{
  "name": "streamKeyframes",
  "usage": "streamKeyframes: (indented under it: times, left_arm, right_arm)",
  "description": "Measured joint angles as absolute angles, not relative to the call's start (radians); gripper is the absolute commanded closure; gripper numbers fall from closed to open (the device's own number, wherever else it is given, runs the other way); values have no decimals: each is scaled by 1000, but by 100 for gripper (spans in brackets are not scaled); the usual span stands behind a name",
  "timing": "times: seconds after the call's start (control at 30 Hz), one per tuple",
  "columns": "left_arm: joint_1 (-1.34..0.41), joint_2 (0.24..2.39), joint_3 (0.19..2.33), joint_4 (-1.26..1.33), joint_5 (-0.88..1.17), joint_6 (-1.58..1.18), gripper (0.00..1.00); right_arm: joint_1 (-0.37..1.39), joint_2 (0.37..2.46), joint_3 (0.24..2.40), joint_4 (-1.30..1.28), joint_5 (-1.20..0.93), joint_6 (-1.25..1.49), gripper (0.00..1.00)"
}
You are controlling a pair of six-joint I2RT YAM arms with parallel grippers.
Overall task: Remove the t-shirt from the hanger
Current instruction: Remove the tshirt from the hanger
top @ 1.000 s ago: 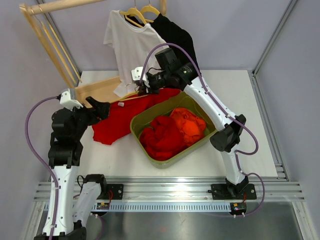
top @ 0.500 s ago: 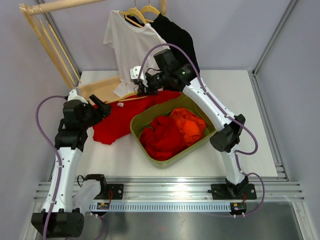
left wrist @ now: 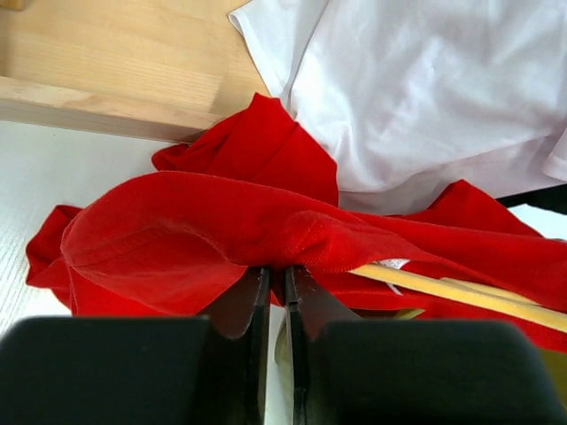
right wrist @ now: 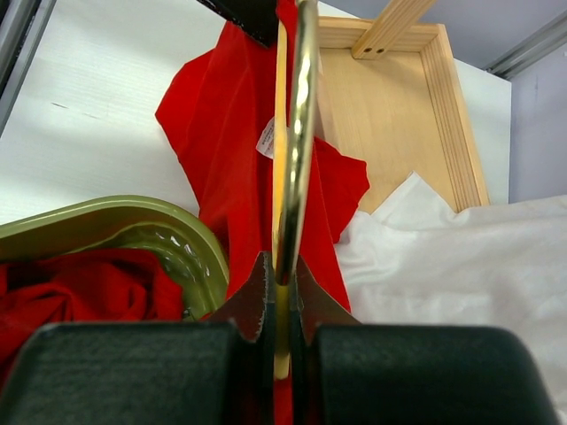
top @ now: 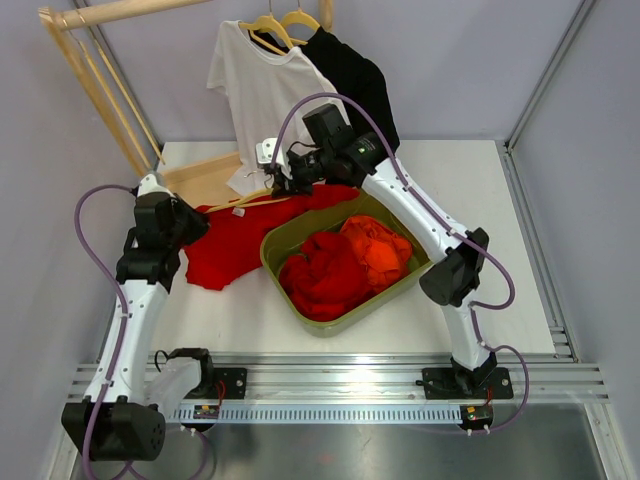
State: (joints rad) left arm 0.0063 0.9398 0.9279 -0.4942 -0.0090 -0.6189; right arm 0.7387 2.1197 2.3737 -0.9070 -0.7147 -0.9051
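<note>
The red t-shirt (top: 235, 245) hangs in the air over the table left of the bin, still draped over a wooden hanger (top: 248, 200). My left gripper (top: 200, 222) is at the shirt's left shoulder, shut on a fold of the red cloth (left wrist: 221, 221); the pinch shows in the left wrist view, left gripper (left wrist: 276, 270). The hanger's pale bar (left wrist: 443, 288) pokes out of the cloth to the right. My right gripper (top: 283, 180) holds the hanger near its top. In the right wrist view the right gripper (right wrist: 283, 266) is shut on the hanger at the foot of its gold hook (right wrist: 301, 133).
A green bin (top: 385, 300) with red and orange clothes sits at the middle of the table. A white t-shirt (top: 260, 90) and a black one (top: 355, 75) hang on the wooden rack (top: 100, 90) at the back. The rack's wooden base (top: 205, 175) lies behind the red shirt.
My left arm swung in toward the red shirt's shoulder and its jaws went from wide open to shut on the cloth. The right gripper held the hanger almost still.
</note>
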Motion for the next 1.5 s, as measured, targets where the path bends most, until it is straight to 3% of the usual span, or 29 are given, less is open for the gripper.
streamKeyframes:
  times: [0.1, 0.5, 0.7, 1.0, 1.17, 1.27, 1.33, 1.37, 1.43, 1.47, 1.5]
  left_arm:
    - [5, 937, 928, -491, -20, -602, 100]
    - [98, 834, 924, -504, -201, -487, 100]
    - [217, 828, 872, -490, -93, -481, 100]
    - [223, 862, 801, -442, 71, -506, 100]
    - [236, 857, 801, -424, 107, -506, 98]
    - [250, 828, 780, -395, 137, -506, 82]
    - [259, 789, 755, -386, 156, -497, 64]
    - [266, 765, 740, -382, 167, -493, 47]
    - [278, 712, 709, -379, 199, -477, 32]
    - [282, 686, 698, -380, 215, -466, 17]
    - [283, 657, 689, -382, 234, -450, 13]
  right_arm:
    - [740, 2112, 2362, -900, -707, -905, 100]
    - [722, 2075, 2342, -969, -675, -1048, 100]
    - [659, 2026, 2243, -949, -800, -1087, 100]
    - [561, 1998, 2225, -1039, -1029, -1160, 100]
    - [554, 1998, 2225, -967, -1062, -1028, 100]
    - [551, 1998, 2225, -859, -1063, -860, 100]
    - [549, 1998, 2225, -792, -1057, -757, 100]
    - [547, 1998, 2227, -766, -1055, -719, 100]
    - [546, 2001, 2239, -743, -1036, -672, 100]
    - [546, 2004, 2249, -741, -1029, -661, 100]
    - [546, 2008, 2257, -738, -1026, -654, 100]
